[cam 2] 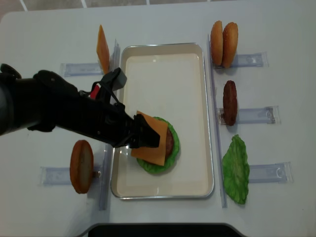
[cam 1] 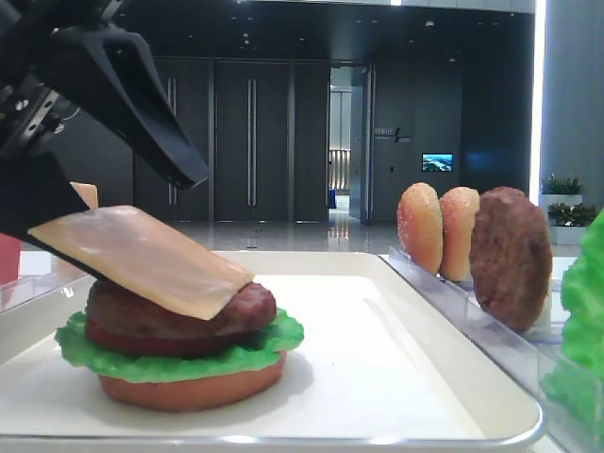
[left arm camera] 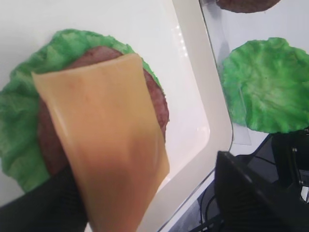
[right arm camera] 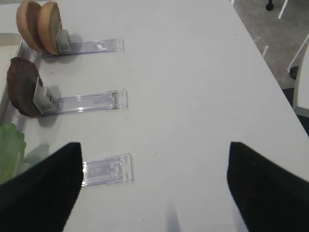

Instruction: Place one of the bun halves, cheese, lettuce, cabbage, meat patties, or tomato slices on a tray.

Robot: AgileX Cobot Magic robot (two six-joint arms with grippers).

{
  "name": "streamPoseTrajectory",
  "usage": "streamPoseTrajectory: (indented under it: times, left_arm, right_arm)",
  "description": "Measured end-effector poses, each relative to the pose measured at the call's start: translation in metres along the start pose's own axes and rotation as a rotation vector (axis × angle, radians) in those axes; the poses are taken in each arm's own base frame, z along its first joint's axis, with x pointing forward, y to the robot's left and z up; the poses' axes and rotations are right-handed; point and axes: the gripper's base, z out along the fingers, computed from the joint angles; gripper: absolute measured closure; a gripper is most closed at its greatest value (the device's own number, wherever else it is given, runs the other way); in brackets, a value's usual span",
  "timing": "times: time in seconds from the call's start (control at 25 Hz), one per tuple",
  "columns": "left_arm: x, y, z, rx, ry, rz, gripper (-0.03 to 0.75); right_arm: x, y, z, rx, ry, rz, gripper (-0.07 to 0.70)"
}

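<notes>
The cream tray (cam 2: pixel 163 74) holds a stack of bun half (cam 1: pixel 189 389), lettuce (cam 1: pixel 189 359), tomato slice (cam 1: pixel 123 342) and meat patty (cam 1: pixel 243 307). A square cheese slice (cam 2: pixel 150 140) lies tilted on the patty, its raised end resting on the lower finger of my left gripper (cam 2: pixel 140 136). That gripper is open: the upper finger (cam 1: pixel 179 156) stands clear above the cheese (cam 1: pixel 142 253). In the left wrist view the cheese (left arm camera: pixel 101 130) leans on one finger, the other well apart. My right gripper (right arm camera: pixel 154 193) hangs open over bare table.
Clear racks right of the tray hold two bun halves (cam 2: pixel 223 37), a patty (cam 2: pixel 229 101) and a lettuce leaf (cam 2: pixel 236 168). On the left stand another cheese slice (cam 2: pixel 102 48) and a bun half (cam 2: pixel 81 165). The lettuce leaf's clear holder (right arm camera: pixel 106 169) lies near my right gripper.
</notes>
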Motion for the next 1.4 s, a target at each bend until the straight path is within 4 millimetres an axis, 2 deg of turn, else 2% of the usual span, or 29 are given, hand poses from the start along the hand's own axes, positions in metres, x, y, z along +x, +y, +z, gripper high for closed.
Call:
streamPoseTrajectory:
  times: [0.2, 0.44, 0.72, 1.08, 1.2, 1.4]
  left_arm:
    - [-0.008, 0.003, -0.006, -0.018, 0.002, -0.017, 0.128]
    - [-0.035, 0.007, -0.026, -0.103, -0.006, -0.052, 0.126]
    - [-0.061, -0.002, -0.044, -0.177, -0.01, -0.057, 0.126]
    - [-0.102, -0.021, -0.086, -0.342, -0.033, 0.035, 0.125]
    - [-0.109, -0.017, -0.104, -0.417, -0.031, 0.036, 0.125]
    - [-0.109, 0.001, -0.131, -0.568, 0.035, -0.005, 0.125]
  right_arm:
    - [0.0, 0.0, 0.0, 0.0, 0.0, 0.0, 0.054]
    - [0.0, 0.0, 0.0, 0.0, 0.0, 0.0, 0.054]
    - [0.0, 0.0, 0.0, 0.0, 0.0, 0.0, 0.054]
    - [0.0, 0.0, 0.0, 0.0, 0.0, 0.0, 0.054]
    - [0.0, 0.0, 0.0, 0.0, 0.0, 0.0, 0.054]
    - [0.0, 0.0, 0.0, 0.0, 0.0, 0.0, 0.054]
